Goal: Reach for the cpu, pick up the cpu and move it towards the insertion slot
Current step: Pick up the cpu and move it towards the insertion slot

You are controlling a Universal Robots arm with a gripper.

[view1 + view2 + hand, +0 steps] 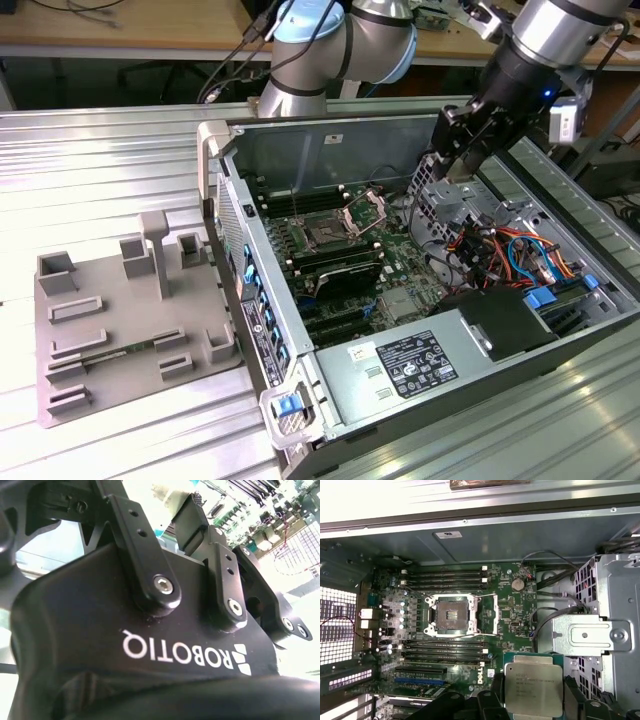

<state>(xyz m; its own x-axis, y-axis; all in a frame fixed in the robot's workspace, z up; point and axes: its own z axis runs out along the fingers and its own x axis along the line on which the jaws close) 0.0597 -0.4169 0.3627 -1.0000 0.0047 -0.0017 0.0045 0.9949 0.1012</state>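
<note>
An open computer case lies on a ribbed metal table, with the arm reaching over the case's far corner at the exterior view's right. The gripper hangs above the drive cage, well apart from the socket. In the first wrist view the cpu sits between the dark fingers, its silver top facing the camera; the claw appears clamped on the chip's edges, one finger on either side. The insertion slot lies open on the motherboard, its dark centre bare and its metal bracket swung back just beside it; in the exterior view the same socket shows with the bracket raised. Two banks of memory slots flank the socket: four long black slots on the side toward the case wall and four on the other side. A coin cell sits near the first bank. Between chip and socket run loose black cables and the perforated drive cage with one plain steel bracket. In the exterior view a power supply fills the near end, red and blue cables cluster by the cage, and one grey fixture block lies on the table at that view's left. The second wrist view shows the gripper body close up.
</note>
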